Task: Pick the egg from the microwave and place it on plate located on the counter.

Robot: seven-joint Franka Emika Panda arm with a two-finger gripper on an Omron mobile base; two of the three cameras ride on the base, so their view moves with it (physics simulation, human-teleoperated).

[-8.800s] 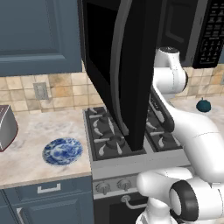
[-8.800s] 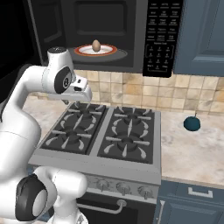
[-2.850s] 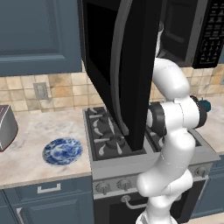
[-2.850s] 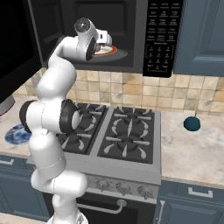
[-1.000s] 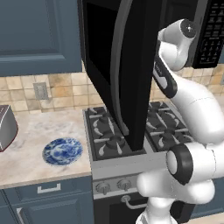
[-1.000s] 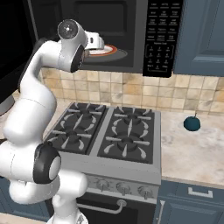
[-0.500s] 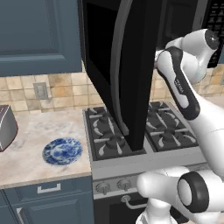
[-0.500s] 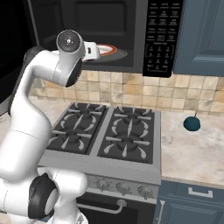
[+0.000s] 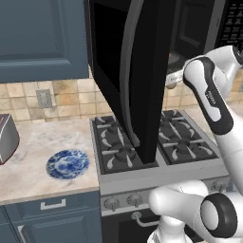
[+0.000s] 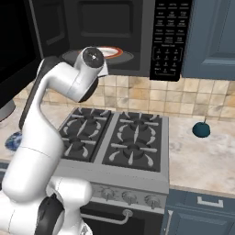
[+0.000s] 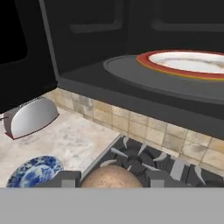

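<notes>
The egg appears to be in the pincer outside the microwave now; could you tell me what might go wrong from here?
1. The egg sits between the pincer tips above the stove; a slip could crack it on the grates.
2. The open microwave door hangs between the arm and the plate; swinging across may strike it.
3. Released high, the egg may roll off the flat plate.

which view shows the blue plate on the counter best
The left base view: the plate lies whole and unobstructed on the counter left of the stove. The hand view catches part of it at its lower left corner; the right base view shows a sliver behind the arm.
</notes>
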